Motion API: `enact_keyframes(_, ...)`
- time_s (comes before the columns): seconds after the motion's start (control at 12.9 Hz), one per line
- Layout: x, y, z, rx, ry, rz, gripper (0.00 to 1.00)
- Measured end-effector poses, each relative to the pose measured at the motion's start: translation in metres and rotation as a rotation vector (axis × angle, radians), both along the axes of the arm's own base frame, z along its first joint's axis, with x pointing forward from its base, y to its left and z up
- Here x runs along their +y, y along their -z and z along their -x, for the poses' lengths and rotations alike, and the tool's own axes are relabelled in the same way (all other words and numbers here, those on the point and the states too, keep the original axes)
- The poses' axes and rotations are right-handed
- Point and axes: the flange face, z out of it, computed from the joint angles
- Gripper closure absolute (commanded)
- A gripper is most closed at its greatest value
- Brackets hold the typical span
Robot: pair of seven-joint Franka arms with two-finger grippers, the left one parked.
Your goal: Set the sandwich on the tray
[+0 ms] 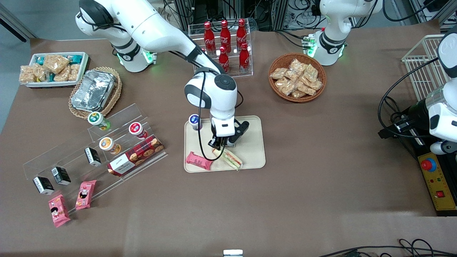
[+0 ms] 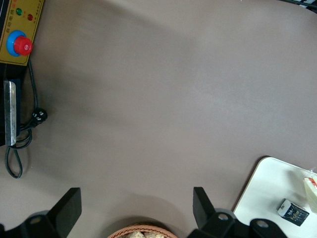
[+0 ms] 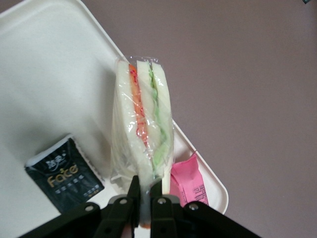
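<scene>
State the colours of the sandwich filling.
Red and green, in the sandwich pinched by the claw; right wrist view.

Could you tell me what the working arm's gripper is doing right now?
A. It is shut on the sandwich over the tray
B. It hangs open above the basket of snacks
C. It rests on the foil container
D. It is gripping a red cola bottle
A: the gripper pinches the wrapped sandwich at one end, over the tray.

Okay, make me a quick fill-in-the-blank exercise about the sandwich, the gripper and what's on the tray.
1. The gripper is shut on the ____.
2. The sandwich hangs over the cream ____.
3. The snack packet lying on the tray beside the sandwich is ____ in colour.
4. The bottles in the clear rack are ____ in colour.

Missing words: sandwich; tray; pink; red
</scene>
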Motion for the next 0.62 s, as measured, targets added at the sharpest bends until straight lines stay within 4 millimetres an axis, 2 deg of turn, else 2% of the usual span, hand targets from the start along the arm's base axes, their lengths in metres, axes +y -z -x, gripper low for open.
enact_keyframes(0.08,-0.003,0.001,-0.003,0.0,0.006,0.0,0.0)
enact_keyframes(0.39,-0.006,-0.007,-0.011,-0.013,0.018,-0.011,0.0)
enact_keyframes(0.54,-0.016,-0.032,-0.026,-0.019,0.08,-0.066,0.0)
enact_keyframes(0.62,-0.03,-0.052,-0.038,-0.005,0.143,-0.112,0.0)
